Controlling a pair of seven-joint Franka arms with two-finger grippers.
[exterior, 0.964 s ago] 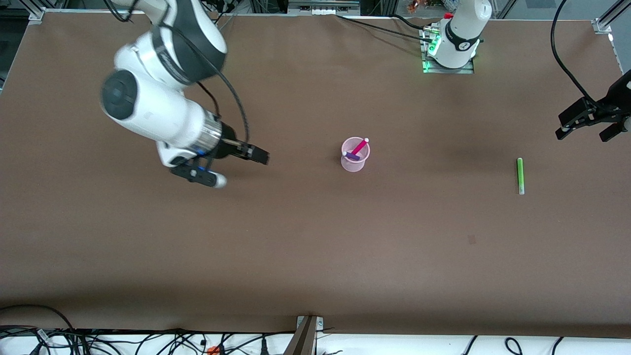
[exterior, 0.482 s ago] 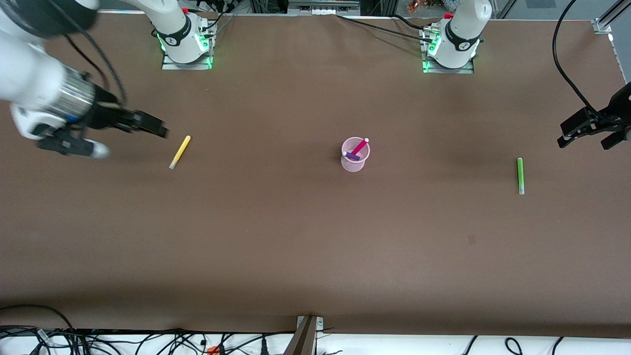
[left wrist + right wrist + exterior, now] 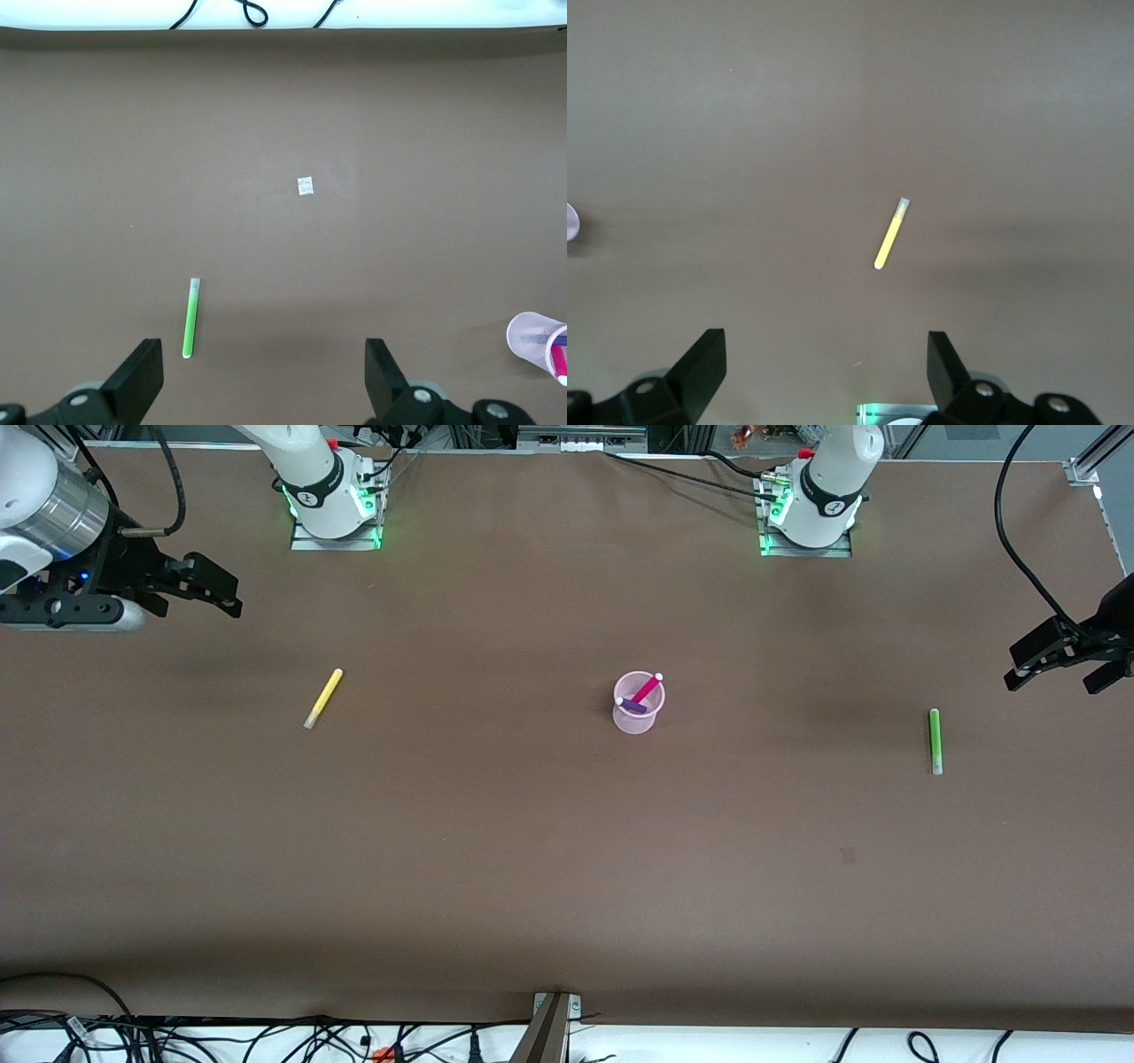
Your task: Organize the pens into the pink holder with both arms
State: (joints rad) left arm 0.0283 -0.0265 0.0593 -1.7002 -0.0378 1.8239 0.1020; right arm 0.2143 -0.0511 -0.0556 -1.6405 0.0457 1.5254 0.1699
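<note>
Looking at my feeds: pink holder [image 3: 638, 707] mid-bench [image 3: 567, 868], magenta pen [image 3: 648, 687] and dark purple pen [image 3: 632, 706] in it. Yellow pen [image 3: 323, 698] lies toward the right arm's end, lime green pen [image 3: 934, 740] toward the left arm's. Right hand [image 3: 213, 589] and left hand [image 3: 1059, 664] both spread, empty, up above their bench ends.

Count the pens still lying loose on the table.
2. The yellow pen lies toward the right arm's end; the lime green pen lies toward the left arm's end. The magenta pen and dark purple pen are in the pink holder.
</note>
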